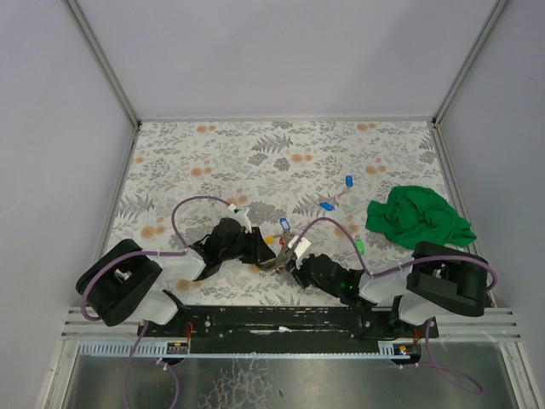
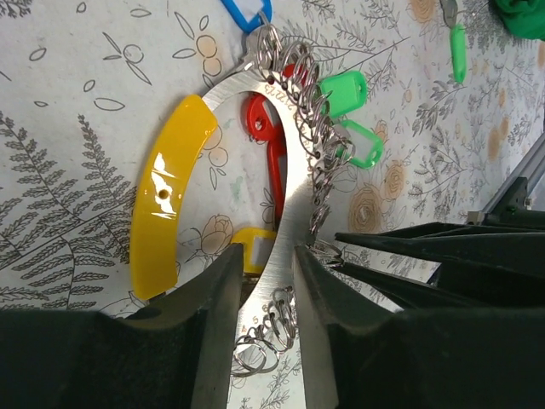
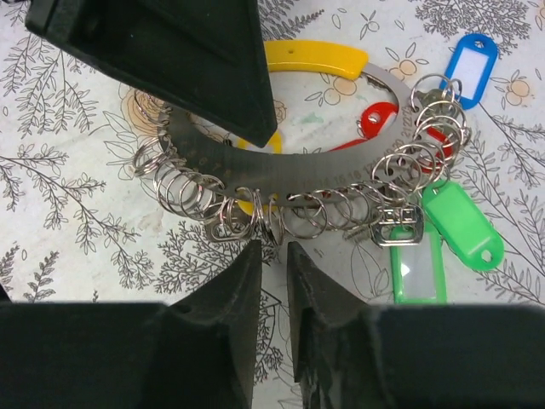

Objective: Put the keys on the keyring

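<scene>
My left end effector (image 2: 268,260) pinches the keyring (image 2: 296,204); right end effector (image 3: 273,249), slightly parted and empty, should help work at the keyring.

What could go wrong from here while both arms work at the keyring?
The left gripper pinches the keyring only across its narrow flat band, so it could twist or slip free. The right gripper, jaws barely apart and empty, points at tightly packed small rings and may snag several at once.
</scene>
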